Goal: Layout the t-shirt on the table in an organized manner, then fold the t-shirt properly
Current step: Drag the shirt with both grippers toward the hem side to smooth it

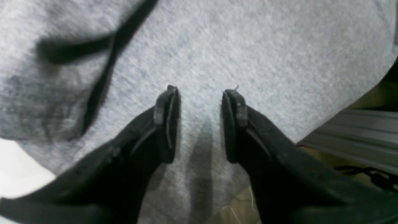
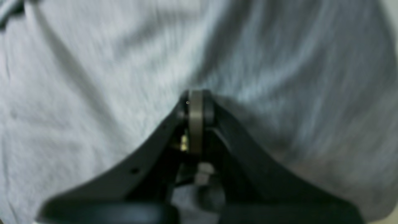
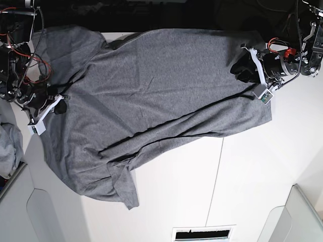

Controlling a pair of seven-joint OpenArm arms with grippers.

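Note:
The dark-grey t-shirt [image 3: 151, 91] lies spread across the far part of the white table [image 3: 262, 171], with wrinkles and one sleeve [image 3: 121, 186] pointing toward the near side. My left gripper [image 1: 201, 93] is open, its fingers [image 1: 168, 115] apart just above the shirt cloth [image 1: 248, 56] near the shirt's right edge; it shows in the base view [image 3: 242, 66]. My right gripper [image 2: 196, 95] is shut, with folds of the shirt [image 2: 93, 77] running to its tip. In the base view it sits at the shirt's left edge [image 3: 59, 107].
A paler grey cloth bundle [image 3: 7, 146] lies at the far left. Light grey flat panels show at the near left [image 3: 50, 217] and near right [image 3: 300, 214]. A dark seam [image 3: 217, 171] crosses the table. A metal rail [image 1: 351, 137] shows beyond the table edge.

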